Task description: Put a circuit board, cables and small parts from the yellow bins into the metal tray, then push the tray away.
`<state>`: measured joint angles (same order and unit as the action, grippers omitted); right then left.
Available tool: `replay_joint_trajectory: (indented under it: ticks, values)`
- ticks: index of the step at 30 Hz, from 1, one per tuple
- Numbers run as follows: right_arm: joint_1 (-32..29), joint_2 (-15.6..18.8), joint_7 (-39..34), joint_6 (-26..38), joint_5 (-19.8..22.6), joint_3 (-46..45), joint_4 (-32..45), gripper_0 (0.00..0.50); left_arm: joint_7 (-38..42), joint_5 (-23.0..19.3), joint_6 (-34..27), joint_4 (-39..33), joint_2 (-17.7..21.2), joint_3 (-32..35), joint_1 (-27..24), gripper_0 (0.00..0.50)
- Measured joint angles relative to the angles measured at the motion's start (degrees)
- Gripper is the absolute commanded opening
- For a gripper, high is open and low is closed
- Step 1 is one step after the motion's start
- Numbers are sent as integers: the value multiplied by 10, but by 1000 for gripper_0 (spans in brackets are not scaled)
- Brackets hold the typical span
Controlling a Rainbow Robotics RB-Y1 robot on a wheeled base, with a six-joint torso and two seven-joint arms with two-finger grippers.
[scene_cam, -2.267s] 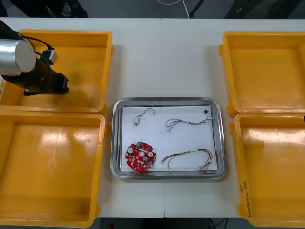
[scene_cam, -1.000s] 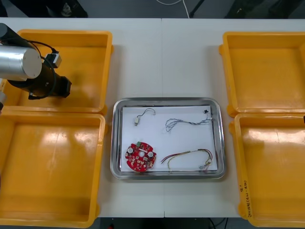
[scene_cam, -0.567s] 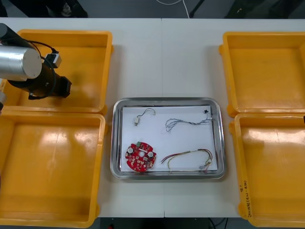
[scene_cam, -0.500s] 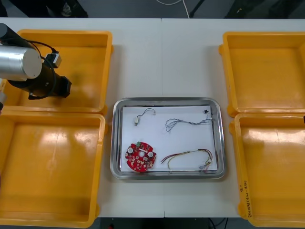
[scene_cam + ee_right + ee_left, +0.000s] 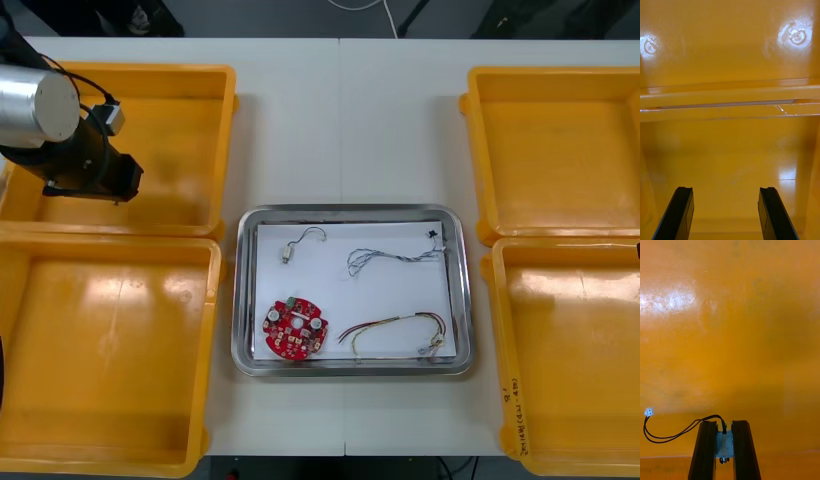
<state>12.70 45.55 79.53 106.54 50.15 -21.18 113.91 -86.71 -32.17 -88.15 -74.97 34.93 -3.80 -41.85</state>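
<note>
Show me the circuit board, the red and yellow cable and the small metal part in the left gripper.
circuit board (image 5: 296,328): front view, centre.
red and yellow cable (image 5: 400,318): front view, upper strand.
small metal part (image 5: 724,444): left wrist view, flat face.

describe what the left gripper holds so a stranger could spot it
Find the far yellow bin on the robot's left, where the left gripper hangs; the right gripper is open over the right bins. Between the left fingers sits a small metal part trailing a black cable to a white plug. A similar part lies loose in the metal tray; this one is gripped.
</note>
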Motion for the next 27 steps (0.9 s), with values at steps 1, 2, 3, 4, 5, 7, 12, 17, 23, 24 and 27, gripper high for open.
replay_joint_trajectory:
  ticks: [1,2,3,4,5,7,12,17,23,24,27]
  values:
    - [0,0,0,0,0,0,0,500,0,1,-10,-3,0,2,-4,0]
    - [0,0,0,0,0,0,0,500,0,1,-19,-4,0,3,-10,0]
    - [0,0,0,0,0,0,0,500,0,1,-28,-5,0,3,-15,0]
    - [0,0,0,0,0,0,0,500,0,1,-38,-5,0,3,-22,0]
    - [0,0,0,0,0,0,0,500,0,1,-45,-5,0,3,-28,0]
    - [0,0,0,0,0,0,0,500,0,1,-62,-5,0,3,-42,0]
    - [0,0,0,0,0,0,0,500,0,-2,-97,-6,0,3,-76,0]
    - [0,0,0,0,0,0,0,500,0,-14,-121,-6,0,2,-108,0]
    - [0,0,0,0,0,0,0,500,2,-21,-140,-35,-12,-13,-127,0]
    - [0,0,0,0,0,0,0,500,5,-21,-144,-45,-16,-18,-127,0]
    - [0,0,0,0,0,0,0,500,21,-21,-152,-68,-29,-33,-127,0]
